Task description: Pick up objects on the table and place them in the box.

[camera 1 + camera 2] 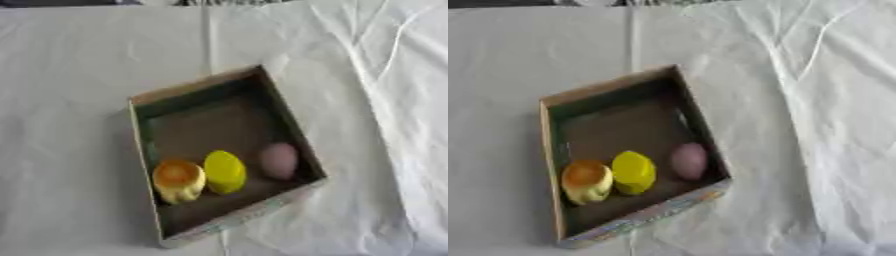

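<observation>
While neither hand shows in either eye view, the state of the fingers cannot be told, and no place can be fixed relative to them; positions below are given relative to the box instead.

Box (293, 127): open-topped cardboard, set askew on the table, one corner pointing toward the far edge, long axis running from far-left to near-right. Inner walls dark, greenish at the far and left sides. Near rim pale w/ small coloured print. Floor brown.

Contents, 3 items, all in the near half of the box, lying roughly in a row across it:
- Orange-topped yellow object (178, 180): leftmost, close to the left wall. Rounded, lobed at its lower part, orange patch facing up.
- Yellow oval object (225, 171): middle. Touching or just beside the orange-topped one; cannot tell which.
- Pinkish egg-shaped object (278, 160): rightmost, near the right wall, apart from the yellow one w/ a gap of bare floor between.

Far half of the box floor shows only brown base.

White cloth (79, 75): covers the table, creased, w/ heavier folds to the right of the box and a straight seam running from the far edge down to the box's far rim. A dark strip shows along the far edge of the view.
</observation>
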Motion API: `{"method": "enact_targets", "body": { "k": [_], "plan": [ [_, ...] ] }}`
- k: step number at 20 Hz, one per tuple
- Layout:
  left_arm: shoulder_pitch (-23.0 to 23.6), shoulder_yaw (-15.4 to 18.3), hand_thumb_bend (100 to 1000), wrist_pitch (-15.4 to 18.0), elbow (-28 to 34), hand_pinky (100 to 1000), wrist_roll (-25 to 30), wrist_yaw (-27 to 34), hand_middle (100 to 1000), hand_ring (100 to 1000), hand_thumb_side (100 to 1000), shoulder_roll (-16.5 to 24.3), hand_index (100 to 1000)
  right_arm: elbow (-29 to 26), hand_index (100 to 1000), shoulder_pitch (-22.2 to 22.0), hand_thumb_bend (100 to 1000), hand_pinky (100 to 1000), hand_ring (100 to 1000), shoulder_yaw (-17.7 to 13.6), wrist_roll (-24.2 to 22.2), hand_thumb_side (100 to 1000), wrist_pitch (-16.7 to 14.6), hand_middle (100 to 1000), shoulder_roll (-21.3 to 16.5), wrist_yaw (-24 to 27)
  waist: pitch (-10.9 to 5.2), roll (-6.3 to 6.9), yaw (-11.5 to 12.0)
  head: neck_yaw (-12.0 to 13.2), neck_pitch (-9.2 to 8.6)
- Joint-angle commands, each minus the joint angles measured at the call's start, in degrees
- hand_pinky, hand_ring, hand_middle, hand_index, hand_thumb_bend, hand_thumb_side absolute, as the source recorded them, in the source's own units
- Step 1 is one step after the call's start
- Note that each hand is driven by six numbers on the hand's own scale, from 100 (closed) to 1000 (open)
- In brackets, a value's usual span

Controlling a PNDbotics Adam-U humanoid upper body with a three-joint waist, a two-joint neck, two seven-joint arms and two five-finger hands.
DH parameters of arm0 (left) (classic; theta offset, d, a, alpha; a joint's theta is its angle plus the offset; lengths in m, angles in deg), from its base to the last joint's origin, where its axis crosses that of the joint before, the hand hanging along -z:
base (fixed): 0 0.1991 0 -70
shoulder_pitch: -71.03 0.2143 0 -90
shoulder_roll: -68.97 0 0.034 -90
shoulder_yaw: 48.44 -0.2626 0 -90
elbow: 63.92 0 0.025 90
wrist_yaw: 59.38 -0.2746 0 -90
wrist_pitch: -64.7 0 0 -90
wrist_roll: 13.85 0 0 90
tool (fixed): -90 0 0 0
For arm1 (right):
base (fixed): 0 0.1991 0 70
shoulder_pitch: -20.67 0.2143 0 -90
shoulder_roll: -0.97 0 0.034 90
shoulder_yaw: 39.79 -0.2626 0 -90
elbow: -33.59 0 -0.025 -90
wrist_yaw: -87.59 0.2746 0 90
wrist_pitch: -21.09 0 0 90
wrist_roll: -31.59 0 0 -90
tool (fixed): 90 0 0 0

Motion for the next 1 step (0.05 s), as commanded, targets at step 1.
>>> {"method": "enact_targets", "body": {
  "k": [1],
  "plan": [
    [0.3,2.3,100,0.5,1.1,781,-1.6,1.0,690,746,557,0.1,810,-0.9,810,0.9,100,897,801,-1.0,0.5,470,-0.2,557,-0.6,1.0,-1.18,-0.23,0.1,0.2,0.4]
  ]
}}
